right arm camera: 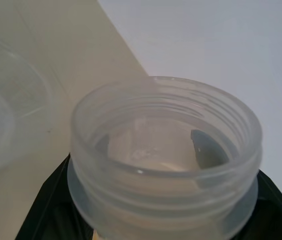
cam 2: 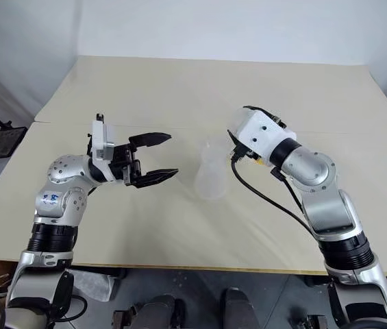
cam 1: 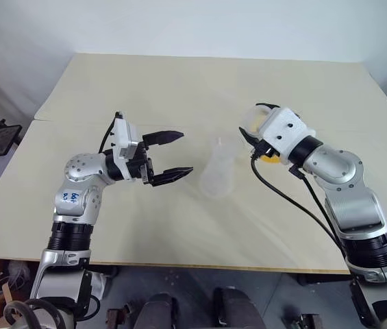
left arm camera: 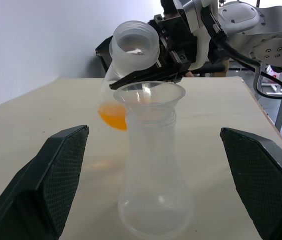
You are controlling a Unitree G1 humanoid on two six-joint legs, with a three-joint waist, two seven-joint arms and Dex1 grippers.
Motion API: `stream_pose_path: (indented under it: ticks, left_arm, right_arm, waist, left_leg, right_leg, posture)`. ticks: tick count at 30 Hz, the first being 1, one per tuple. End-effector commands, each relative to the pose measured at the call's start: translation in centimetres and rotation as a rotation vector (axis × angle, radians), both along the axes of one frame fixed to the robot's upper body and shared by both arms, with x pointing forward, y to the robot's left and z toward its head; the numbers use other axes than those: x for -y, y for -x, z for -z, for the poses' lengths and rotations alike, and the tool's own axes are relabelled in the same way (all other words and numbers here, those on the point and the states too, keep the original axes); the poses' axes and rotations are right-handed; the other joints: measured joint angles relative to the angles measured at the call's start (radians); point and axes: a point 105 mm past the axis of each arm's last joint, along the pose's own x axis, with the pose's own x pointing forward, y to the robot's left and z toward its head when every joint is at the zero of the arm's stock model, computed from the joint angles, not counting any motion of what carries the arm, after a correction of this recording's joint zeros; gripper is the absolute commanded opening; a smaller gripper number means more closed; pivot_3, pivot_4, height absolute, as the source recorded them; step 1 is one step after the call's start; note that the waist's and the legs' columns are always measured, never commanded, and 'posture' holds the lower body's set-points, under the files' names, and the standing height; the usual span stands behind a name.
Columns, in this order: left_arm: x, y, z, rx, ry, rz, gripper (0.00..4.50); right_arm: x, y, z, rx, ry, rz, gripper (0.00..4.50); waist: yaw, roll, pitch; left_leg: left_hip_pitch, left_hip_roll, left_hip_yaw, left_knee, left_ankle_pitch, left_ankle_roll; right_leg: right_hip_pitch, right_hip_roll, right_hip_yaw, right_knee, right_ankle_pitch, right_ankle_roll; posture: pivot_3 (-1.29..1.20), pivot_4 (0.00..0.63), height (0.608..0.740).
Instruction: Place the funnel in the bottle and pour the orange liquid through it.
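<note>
presently, from the head views, the left gripper [cam 1: 174, 153] stands with its two black fingers spread wide and nothing between them, pointing across the table [cam 1: 179, 82] toward the bottle [cam 1: 217, 171], which stands upright on the tan surface just beyond the fingertips and apart from them. the funnel [cam 1: 219, 142] sits in the bottle's neck, faint against the tabletop. on the far side of the bottle the right gripper [cam 2: 238, 140] is clamped on a second clear flask [cam 1: 253, 122], held tilted on its side just beside the funnel, its mouth turned toward the bottle; the orange liquid [cam 1: 270, 158] shows as a small bright patch at the low side of that flask, under the wrist housing. from the left wrist view, the left fingers [left arm camera: 61, 170] rise wide apart at either side of the bottle [left arm camera: 153, 175], neither one touching it; the funnel [left arm camera: 148, 95] is seated in the neck, its rim wider than the neck. behind it the right gripper's fingers [left arm camera: 145, 76] grip the tilted flask [left arm camera: 133, 45] at its neck, the open mouth close above the funnel rim, and the orange liquid [left arm camera: 113, 114] is pooled in the flask's lower belly, not yet at the mouth. from the right wrist view, the held flask's threaded mouth [right arm camera: 163, 155] sits between the gripper's fingers, and the funnel's rim [right arm camera: 8, 110] lies near it at one side.
</note>
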Motion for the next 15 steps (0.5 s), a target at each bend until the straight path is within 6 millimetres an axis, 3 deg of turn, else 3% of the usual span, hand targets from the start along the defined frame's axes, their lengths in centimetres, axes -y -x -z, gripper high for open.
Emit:
stream_pose_path:
  ticks: [1, 15]
  left_arm:
    - [0.3, 0.4, -0.9, 0.051, 0.014, 0.013, 4.50]
    - [1.3, 0.2, -0.8, 0.054, 0.020, 0.029, 4.50]
  right_arm:
    - [-0.2, 0.6, -2.8, 0.164, 0.067, 0.025, 2.48]
    - [-2.4, 1.5, -2.0, 0.247, 0.251, -0.025, 2.48]
  waist:
    - [0.000, 0.000, 0.000]
    - [0.000, 0.000, 0.000]
  left_leg:
    - [0.000, 0.000, 0.000, 0.000, 0.000, 0.000]
    - [0.000, 0.000, 0.000, 0.000, 0.000, 0.000]
  right_leg:
    - [0.000, 0.000, 0.000, 0.000, 0.000, 0.000]
    - [0.000, 0.000, -0.001, 0.000, 0.000, 0.000]
  posture:
    - [0.00, 0.150, 0.740]
    - [0.00, 0.150, 0.740]
